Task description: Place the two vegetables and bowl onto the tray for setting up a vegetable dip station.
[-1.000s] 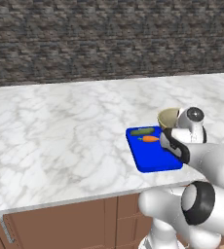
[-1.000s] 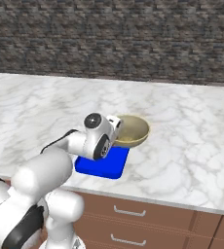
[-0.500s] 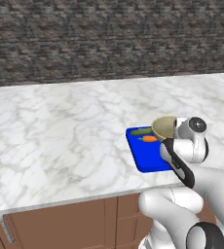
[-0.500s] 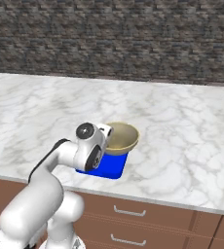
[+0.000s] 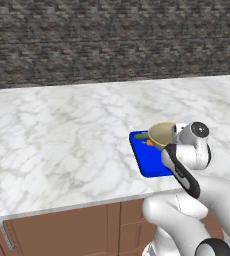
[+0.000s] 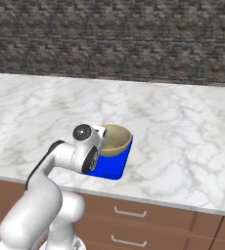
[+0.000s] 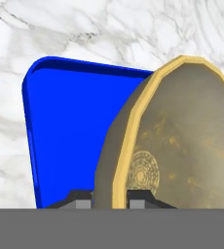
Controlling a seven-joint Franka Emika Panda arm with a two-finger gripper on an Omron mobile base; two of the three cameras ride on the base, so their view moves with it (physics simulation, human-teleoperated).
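- Now the tool [image 7: 110, 197] pinches the rim of the bowl [image 7: 182, 141], held tilted above the tray [image 7: 65, 136].
- Carrot [image 5: 149, 143] and cucumber [image 5: 141, 136] lie on the tray at the bowl's 9 o'clock.
- Tray rests on the table [image 5: 62, 145].

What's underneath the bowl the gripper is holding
The blue tray lies under the tilted bowl, which the gripper pinches by its rim. Carrot and cucumber peek out beside it; much of the tray is bare.

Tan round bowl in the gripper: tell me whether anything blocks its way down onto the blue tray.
The carrot and cucumber do. The tan round bowl hangs partly over the vegetables on the flat blue tray; the orange carrot and dark green cucumber lie at the tray's far end.
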